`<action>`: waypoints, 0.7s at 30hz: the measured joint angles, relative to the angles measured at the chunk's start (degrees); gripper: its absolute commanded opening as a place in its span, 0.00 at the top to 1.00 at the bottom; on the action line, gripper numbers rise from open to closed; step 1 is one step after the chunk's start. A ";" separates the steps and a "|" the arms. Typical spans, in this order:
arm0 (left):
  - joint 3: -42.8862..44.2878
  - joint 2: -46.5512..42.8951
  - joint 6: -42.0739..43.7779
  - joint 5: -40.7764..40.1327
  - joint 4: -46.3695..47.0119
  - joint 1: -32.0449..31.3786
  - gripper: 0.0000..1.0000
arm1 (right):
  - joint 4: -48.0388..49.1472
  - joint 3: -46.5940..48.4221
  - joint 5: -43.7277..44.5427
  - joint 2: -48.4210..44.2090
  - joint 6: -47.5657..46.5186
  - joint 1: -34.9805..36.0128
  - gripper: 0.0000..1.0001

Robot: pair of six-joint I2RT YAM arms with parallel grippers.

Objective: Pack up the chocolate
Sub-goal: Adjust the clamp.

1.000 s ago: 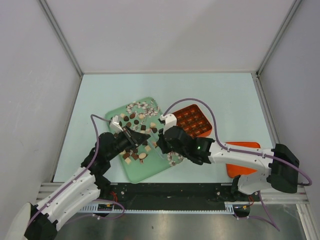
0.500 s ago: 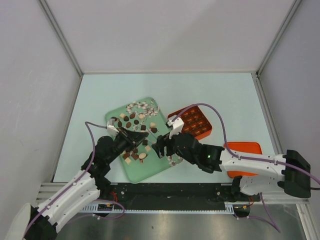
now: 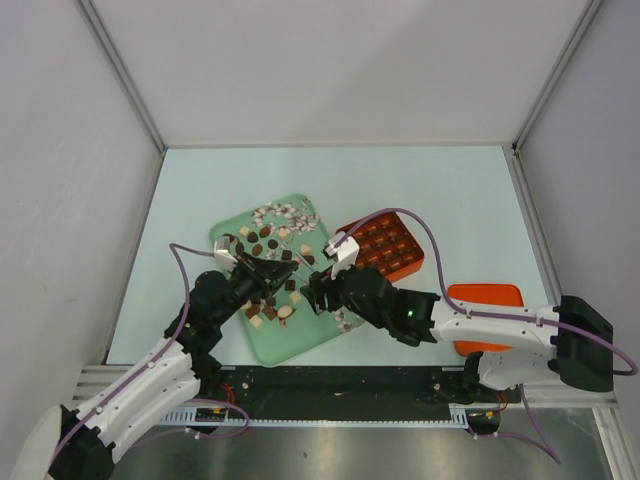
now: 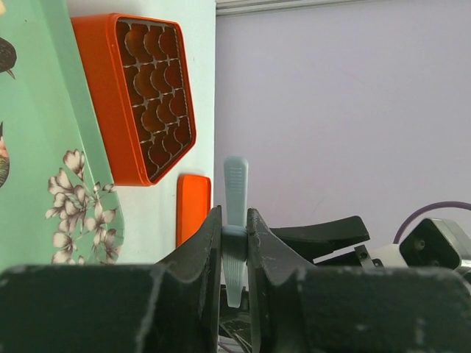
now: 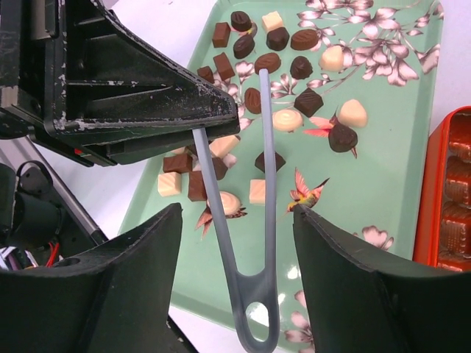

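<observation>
The green tray sat near the table's near-left corner, with the orange box at the tray's right edge. The chocolate lay loose over the tray's left half. The left gripper pinched one arm of the grey tongs. The right gripper stood spread either side of their looped end, gripping nothing. The step looked like readying the tongs. Next, probably, the tongs' tips had to straddle one piece squarely.

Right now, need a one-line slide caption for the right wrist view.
Left hand pinches grey tongs over the chocolate on the green tray; open right hand straddles their looped end.
</observation>
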 measured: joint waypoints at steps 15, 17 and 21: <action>0.02 -0.22 1.18 -0.76 -0.85 -0.02 0.47 | 1.18 0.00 -1.66 1.60 -3.65 0.13 0.72; 0.83 -0.63 3.76 -2.43 -4.07 -0.02 0.36 | 0.17 0.00 -2.05 1.60 -4.09 0.02 0.73; 6.08 -1.27 12.39 -8.09 -12.66 0.13 0.20 | -3.17 0.24 -2.93 1.68 -4.94 -0.13 0.73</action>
